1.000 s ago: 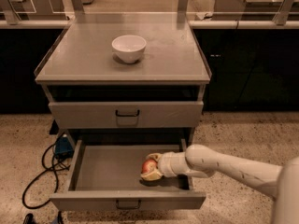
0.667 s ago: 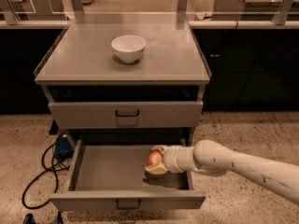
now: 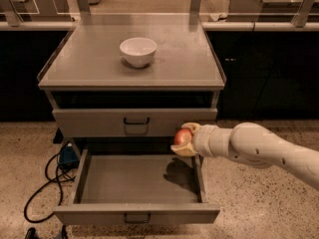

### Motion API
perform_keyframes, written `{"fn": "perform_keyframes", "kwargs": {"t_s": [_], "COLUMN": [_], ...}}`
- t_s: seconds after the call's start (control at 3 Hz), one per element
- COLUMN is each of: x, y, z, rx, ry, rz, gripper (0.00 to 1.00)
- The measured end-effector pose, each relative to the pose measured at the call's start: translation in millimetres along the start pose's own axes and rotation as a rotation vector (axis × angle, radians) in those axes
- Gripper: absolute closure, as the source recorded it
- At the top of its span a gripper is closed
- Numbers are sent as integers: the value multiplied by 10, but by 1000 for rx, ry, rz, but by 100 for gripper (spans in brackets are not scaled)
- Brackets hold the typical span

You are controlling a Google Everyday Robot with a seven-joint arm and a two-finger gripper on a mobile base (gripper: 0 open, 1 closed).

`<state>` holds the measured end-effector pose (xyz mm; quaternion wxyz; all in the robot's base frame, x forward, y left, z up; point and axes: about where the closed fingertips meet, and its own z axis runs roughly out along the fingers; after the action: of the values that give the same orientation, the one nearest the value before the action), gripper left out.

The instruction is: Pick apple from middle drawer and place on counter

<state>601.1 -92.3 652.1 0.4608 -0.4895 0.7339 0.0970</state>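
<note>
Apple [image 3: 181, 136] has risen above middle drawer [image 3: 129, 184], clasped in the pincer [image 3: 185, 139].

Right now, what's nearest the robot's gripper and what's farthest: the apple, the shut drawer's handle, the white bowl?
1. Apple, held in the gripper over the middle drawer's right side.
2. Shut drawer's handle, to its left.
3. White bowl, back on the counter.
</note>
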Motion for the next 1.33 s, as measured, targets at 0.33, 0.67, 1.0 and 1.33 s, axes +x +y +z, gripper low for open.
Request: {"fn": "perform_keyframes", "kwargs": {"t_s": [0.33, 0.67, 1.0, 1.33], "x": [-78, -199, -353, -379], "y": [-50, -107, -132, -59], "z": [-58, -197, -499, -844], "rx": [12, 14, 22, 40], "ry": [0, 29, 122, 260], "rz": [-10, -24, -15, -80], "gripper": [100, 100, 100, 100]}}
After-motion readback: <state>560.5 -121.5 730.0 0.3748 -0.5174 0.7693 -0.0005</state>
